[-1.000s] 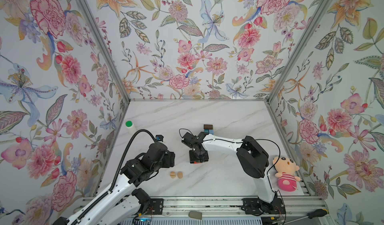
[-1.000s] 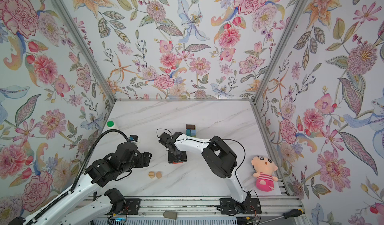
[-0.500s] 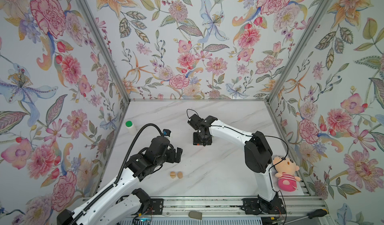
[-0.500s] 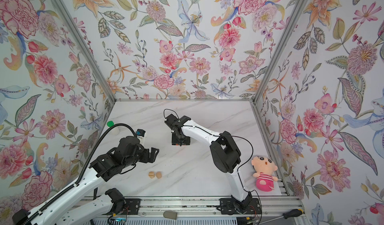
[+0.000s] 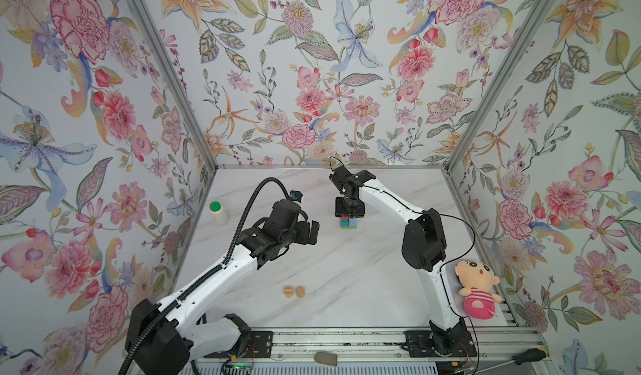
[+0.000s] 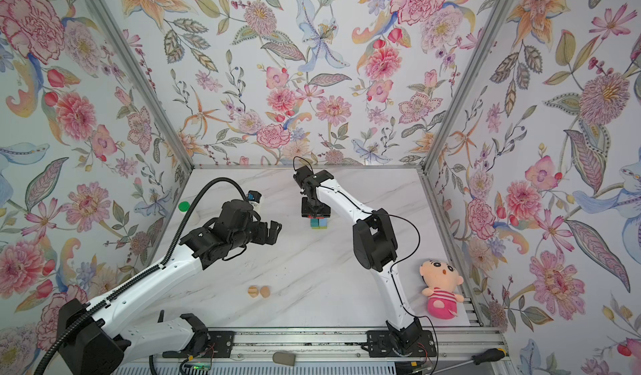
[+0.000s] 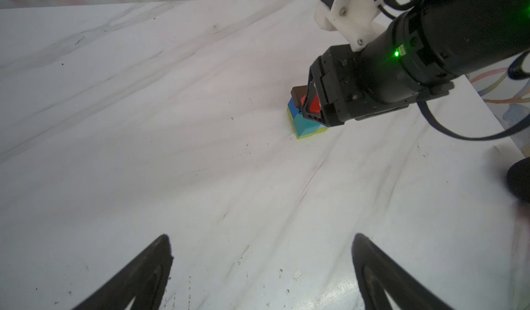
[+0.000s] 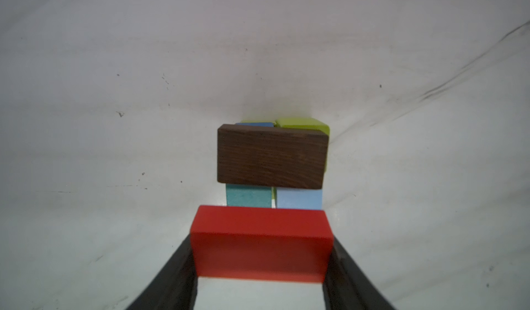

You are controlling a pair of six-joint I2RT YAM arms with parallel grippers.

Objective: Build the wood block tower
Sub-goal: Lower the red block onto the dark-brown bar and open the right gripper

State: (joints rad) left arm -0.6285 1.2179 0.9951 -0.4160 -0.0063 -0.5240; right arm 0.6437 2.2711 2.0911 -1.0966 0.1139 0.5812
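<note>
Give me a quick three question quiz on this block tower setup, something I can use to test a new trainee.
1. True or false: the right gripper is shut on the red block.
2. Pick one. The left gripper is: A, open and empty; B, shut on the red block; C, shut with nothing in it.
3. How many tan rounded pieces lie loose on the table?

Key: 1 true. 2 A. 3 two.
</note>
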